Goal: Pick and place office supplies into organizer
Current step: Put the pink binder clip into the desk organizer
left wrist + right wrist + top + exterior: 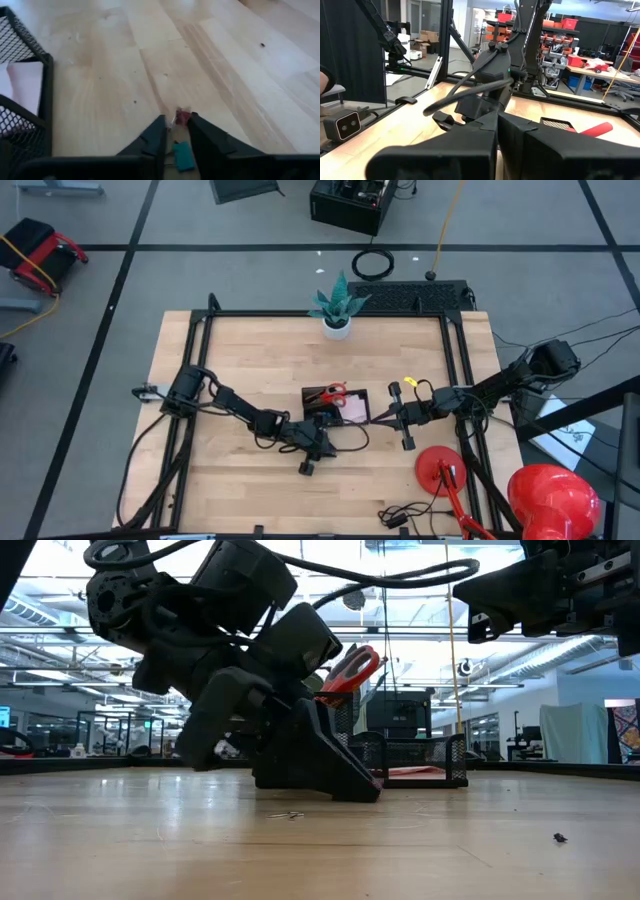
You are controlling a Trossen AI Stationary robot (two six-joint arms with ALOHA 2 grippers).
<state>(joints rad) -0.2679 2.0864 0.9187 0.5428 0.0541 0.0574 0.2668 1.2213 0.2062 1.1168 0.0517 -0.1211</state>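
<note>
The black mesh organizer (335, 408) stands at the table's middle. The red-handled scissors (330, 392) and the pink sticky-note pad (352, 410) are in it. My left gripper (177, 121) is down on the table just near of the organizer, its fingers close together around a small reddish and pale clip-like piece (182, 117). My right gripper (385, 418) hangs raised to the right of the organizer, shut, with nothing showing between its fingers (490, 145). Pens and the pencil are not visible. My left gripper has the small piece (181, 118) between the very tips of its two fingers. The fingers slant down from the table's left and their tips (368, 794) rest on the tabletop. The piece lies on the wood; whether both fingers touch it I cannot tell.
A small pale clip (290, 815) and a dark speck (560, 837) lie on the wood near the front. A white plant pot (337, 328) stands at the far edge. A red lamp (553, 498) and its round base (443, 470) stand at the near right.
</note>
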